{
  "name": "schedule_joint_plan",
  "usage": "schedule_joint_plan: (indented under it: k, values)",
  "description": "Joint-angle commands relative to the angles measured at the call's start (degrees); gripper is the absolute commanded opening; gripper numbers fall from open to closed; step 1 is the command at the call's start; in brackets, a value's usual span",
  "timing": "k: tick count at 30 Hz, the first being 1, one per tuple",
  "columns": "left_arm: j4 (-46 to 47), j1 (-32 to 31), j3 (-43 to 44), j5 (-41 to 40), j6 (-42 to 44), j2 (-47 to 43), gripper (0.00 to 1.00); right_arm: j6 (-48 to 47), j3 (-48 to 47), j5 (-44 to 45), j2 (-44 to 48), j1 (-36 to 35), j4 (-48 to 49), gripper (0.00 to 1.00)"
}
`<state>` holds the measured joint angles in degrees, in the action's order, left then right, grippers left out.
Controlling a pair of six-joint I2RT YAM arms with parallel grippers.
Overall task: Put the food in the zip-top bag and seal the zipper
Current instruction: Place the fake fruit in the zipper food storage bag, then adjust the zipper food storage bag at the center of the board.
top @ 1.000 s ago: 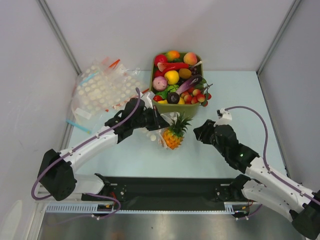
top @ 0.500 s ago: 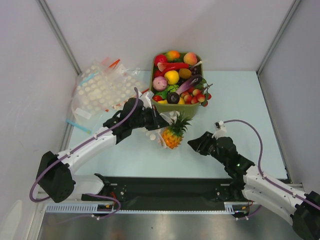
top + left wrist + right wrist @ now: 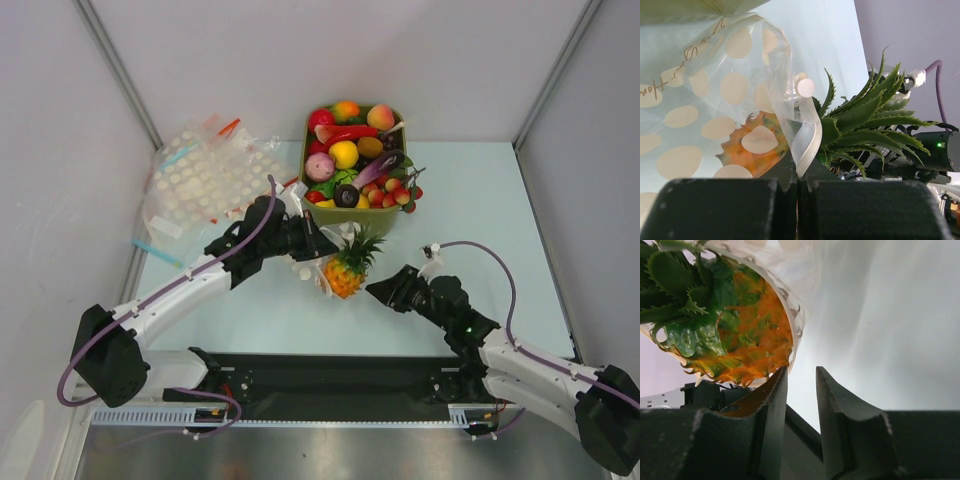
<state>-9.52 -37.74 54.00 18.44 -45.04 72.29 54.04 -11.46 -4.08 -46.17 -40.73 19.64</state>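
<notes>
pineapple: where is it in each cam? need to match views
Top external: pineapple at centre, just below the green bin.
Left wrist: centre-right, crown pointing right.
Right wrist: upper left, above the jaws.
Shared landmark: the clear bag around its body.

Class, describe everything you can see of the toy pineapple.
The toy pineapple is glossy plastic, with an orange-yellow scaly body and a spiky green crown. It is at the middle of the pale table, crown pointing away from the arms. Its body sits inside the mouth of the clear zip-top bag, with the crown sticking out. The left end effector pinches the bag's edge. The right end effector is open, close beside the body.
</notes>
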Motion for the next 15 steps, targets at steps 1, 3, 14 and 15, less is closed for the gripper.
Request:
schedule_joint_plan:
  k: [1,3,14,15]
  values:
    - [2.7,0.6,-0.2,1.3,-0.9,-2.1,0.0,0.6,-0.4,-0.8,-1.5,-1.3,5.1,0.34]
    - [2.6,0.6,-0.1,1.5,-1.0,-2.0,0.0,0.3,-0.7,-0.1,-2.5,-1.8,5.3,0.34]
    - [2.8,0.6,-0.3,2.0,-1.1,-1.9,0.0,-0.6,-1.8,1.5,-3.7,-2.7,5.3,0.33]
    - [2.9,0.6,-0.3,1.9,-1.1,-2.1,0.0,-0.6,-1.8,1.6,-3.6,-2.7,5.3,0.33]
